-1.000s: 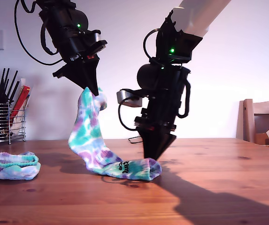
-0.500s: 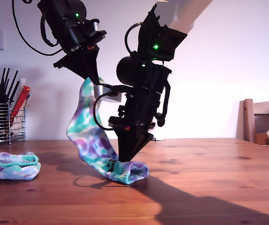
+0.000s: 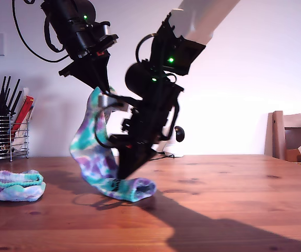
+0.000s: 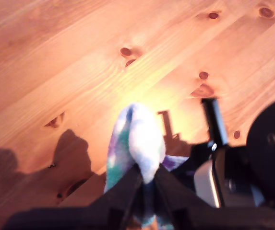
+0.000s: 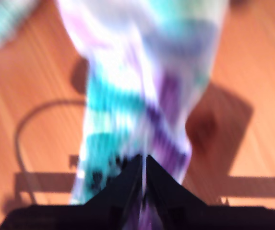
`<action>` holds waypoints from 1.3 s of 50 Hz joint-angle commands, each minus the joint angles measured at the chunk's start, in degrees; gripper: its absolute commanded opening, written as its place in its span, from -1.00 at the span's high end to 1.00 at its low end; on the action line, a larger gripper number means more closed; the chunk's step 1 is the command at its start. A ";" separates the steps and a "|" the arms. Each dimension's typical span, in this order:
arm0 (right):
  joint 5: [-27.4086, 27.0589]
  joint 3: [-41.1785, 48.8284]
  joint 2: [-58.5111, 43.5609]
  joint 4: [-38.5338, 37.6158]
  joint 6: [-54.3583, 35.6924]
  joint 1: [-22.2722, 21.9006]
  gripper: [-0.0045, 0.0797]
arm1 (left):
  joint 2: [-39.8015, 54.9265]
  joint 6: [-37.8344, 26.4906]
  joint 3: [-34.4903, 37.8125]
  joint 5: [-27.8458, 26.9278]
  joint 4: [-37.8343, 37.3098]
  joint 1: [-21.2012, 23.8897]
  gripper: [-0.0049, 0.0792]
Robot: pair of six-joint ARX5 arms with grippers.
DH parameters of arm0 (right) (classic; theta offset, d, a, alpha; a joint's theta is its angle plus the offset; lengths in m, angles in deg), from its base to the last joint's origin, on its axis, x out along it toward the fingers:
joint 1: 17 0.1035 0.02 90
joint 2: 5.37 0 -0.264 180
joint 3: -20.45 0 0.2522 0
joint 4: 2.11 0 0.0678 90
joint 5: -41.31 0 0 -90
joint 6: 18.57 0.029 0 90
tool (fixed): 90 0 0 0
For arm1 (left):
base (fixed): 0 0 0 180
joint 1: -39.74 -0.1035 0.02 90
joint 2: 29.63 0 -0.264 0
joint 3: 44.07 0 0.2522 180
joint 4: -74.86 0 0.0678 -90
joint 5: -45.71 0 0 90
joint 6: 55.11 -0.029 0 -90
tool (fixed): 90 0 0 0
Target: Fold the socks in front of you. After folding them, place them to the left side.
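Exterior view: my first gripper is raised high at the left of the scene, jaws pointing down and pinched together on the top end of one tie-dyed sock. The sock hangs from there in a slack curve down to the wooden table.

First wrist view confirms this: my first gripper is clamped on the sock, which drops away toward the table below. Part of the other arm shows beside it.

My second gripper is low, just above the table near the centre, with its arm tilted toward the exterior view's left. Its jaws are closed on the lower part of the same sock, next to the black lettering. The sock's bottom end lies on the table just to the right of the jaws.

Second wrist view is blurred. My second gripper has its tips together on the sock; teal, purple and white bands show.

The second sock, a folded bundle, rests on the table at the exterior view's left, well apart from the held one.

Background: a wire utensil rack is far left and a wooden chair is far right.
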 commanded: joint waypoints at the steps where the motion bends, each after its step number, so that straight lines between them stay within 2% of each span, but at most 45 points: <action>1: 0.44 0.55 -1.95 -1.03 0.66 0.46 0.92 | -0.94 -0.07 -0.02 0.00 0.15 -0.13 0.93; 24: 1.36 0.55 -4.55 4.55 0.28 1.03 0.92 | -0.94 -0.70 -0.02 -0.04 0.20 -1.70 0.93; 52: 0.94 0.55 -6.99 -8.11 2.03 3.26 0.92 | -0.94 0.11 -0.02 -1.73 0.15 -1.55 0.93; 65: 0.28 0.46 -7.93 -9.35 3.04 3.17 0.92 | -0.94 0.44 -0.02 -1.70 0.13 -1.53 0.93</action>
